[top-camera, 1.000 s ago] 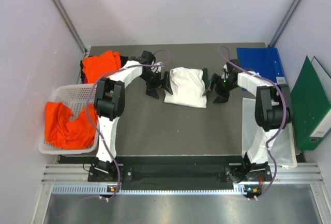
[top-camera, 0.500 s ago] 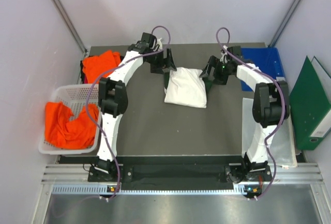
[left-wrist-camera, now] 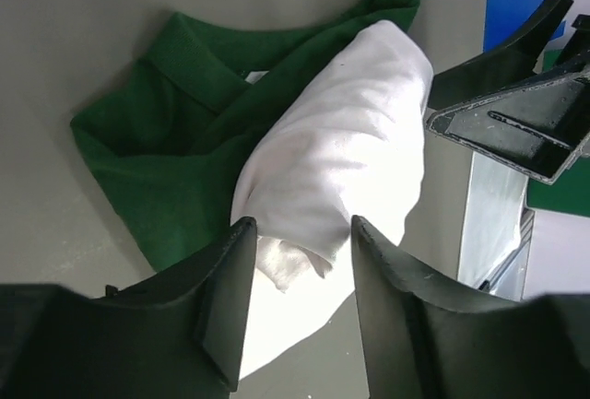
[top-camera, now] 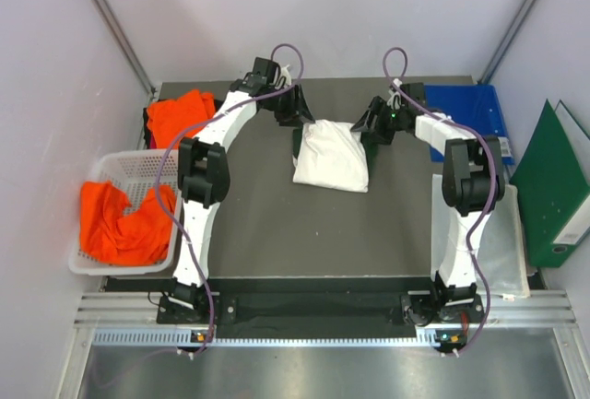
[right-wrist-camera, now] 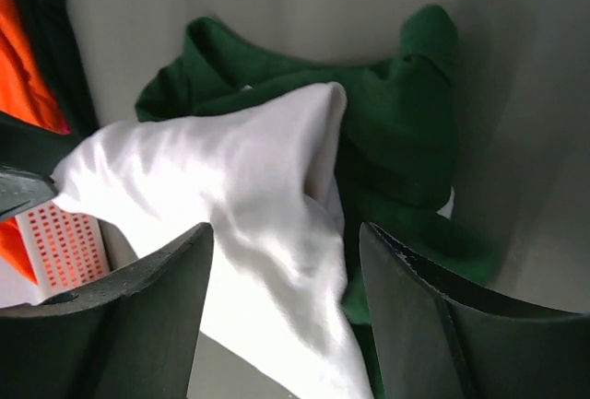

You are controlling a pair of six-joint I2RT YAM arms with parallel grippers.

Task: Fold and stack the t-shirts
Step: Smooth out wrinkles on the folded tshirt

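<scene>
1. A dark grey worktop (top-camera: 277,224) fills the overhead view, with two white robot arms reaching from its near edge toward its far edge.
2. The white-fronted t-shirt (top-camera: 330,158) lies folded into a bundle at the middle of the worktop, toward the far edge. Its white side faces up.
3. The wrist views show its dark green collar and sleeves (left-wrist-camera: 166,113) spread flat on the worktop under the white cloth. The white cloth rises in a rounded ridge.
4. The left gripper (top-camera: 297,111) sits at the bundle's far-left corner, toward the worktop's far edge. Its two fingers (left-wrist-camera: 226,298) stand partly apart with the white ridge running between them. I cannot tell whether they press the cloth.
5. The right gripper (top-camera: 365,128) sits at the bundle's far-right corner, facing the left one across the cloth. Its fingers (right-wrist-camera: 419,325) stand well apart with white cloth between them. I cannot tell whether they grip it.
6. Folded orange t-shirts (top-camera: 181,115) lie in the worktop's far-left corner.
7. A white mesh basket (top-camera: 120,161) stands at the worktop's left edge. A crumpled orange t-shirt (top-camera: 120,224) lies inside it.
8. A blue folder (top-camera: 466,109) lies flat in the worktop's far-right corner.
9. A green folder (top-camera: 551,187) stands just beyond the worktop's right edge.
</scene>
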